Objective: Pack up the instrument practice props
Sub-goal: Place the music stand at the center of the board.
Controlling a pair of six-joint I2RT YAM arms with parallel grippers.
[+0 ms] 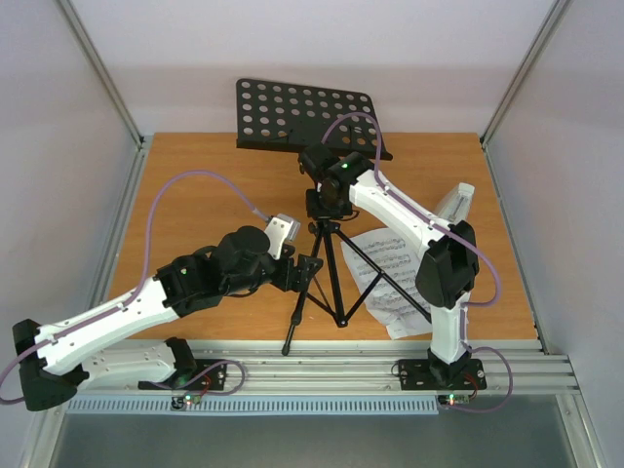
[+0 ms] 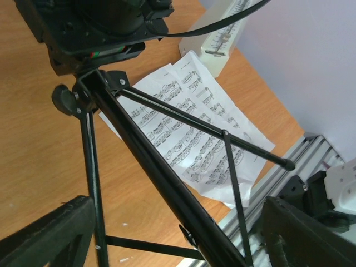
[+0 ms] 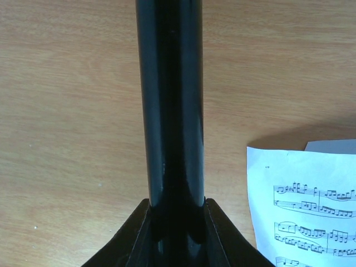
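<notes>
1. In the top view, the music stand (image 1: pixel 273 141) stood upright at mid-frame on the table (image 1: pixel 195 166). The right gripper (image 1: pixel 330 205) was clamped on its tube just above the tripod hub. The left gripper (image 1: pixel 310 268) was held spread beside a leg. Bare wood lay open at the upper left. The sheet music (image 1: pixel 390 283) reached the near edge at the lower right, and the metronome (image 1: pixel 453 205) was set close to the right edge.
2. In the left wrist view, the fingers (image 2: pixel 50 233) of the left gripper (image 2: pixel 178 206) were seen wide apart at the bottom corners, with the stand's tube (image 2: pixel 150 161) passing between them untouched. The pages (image 2: pixel 189 133) ended at the aluminium rail (image 2: pixel 278 178), and the metronome (image 2: pixel 219 50) sat at the top.
3. In the right wrist view, the tube (image 3: pixel 169 111) was pinched by the right gripper (image 3: pixel 172 233) at bottom centre. Open wood filled the left, and a page corner (image 3: pixel 311 211) lay at the lower right.
</notes>
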